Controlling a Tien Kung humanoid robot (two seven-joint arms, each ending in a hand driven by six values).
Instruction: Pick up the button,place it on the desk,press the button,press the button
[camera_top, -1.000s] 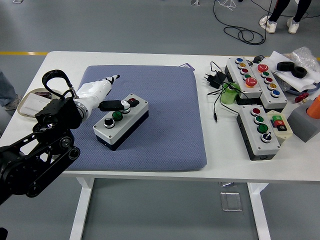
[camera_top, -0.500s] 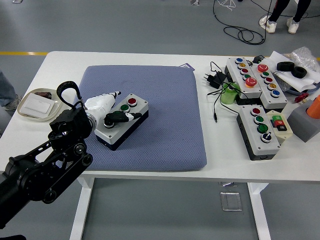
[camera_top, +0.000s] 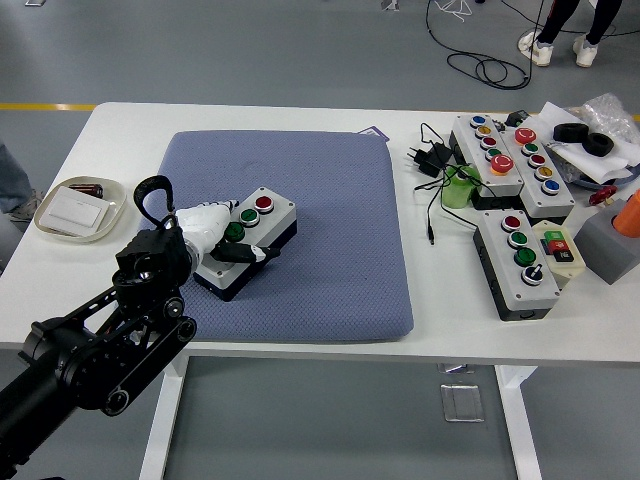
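Observation:
A grey three-button box (camera_top: 262, 222) with a black base lies aslant on the blue mat (camera_top: 330, 220). Its red button (camera_top: 263, 203) and both green buttons (camera_top: 235, 231) show; the near end is hidden. My left hand (camera_top: 238, 250), white with black fingers (camera_top: 248, 253), comes in from the lower left and lies over that near end. The fingers are stretched across the box top, touching it and holding nothing. The right arm is out of view.
A shallow dish (camera_top: 78, 208) holding a white card sits left of the mat. At the right stand more button boxes (camera_top: 520, 262) (camera_top: 505, 155), a black charger with cable (camera_top: 430, 158), a green object (camera_top: 458, 190), tape rolls (camera_top: 585, 138) and a grey block (camera_top: 610, 245).
My left arm has moved down toward the box. The fingers moved from near the red button, over the green ones, down to the box's near end. The box stayed put.

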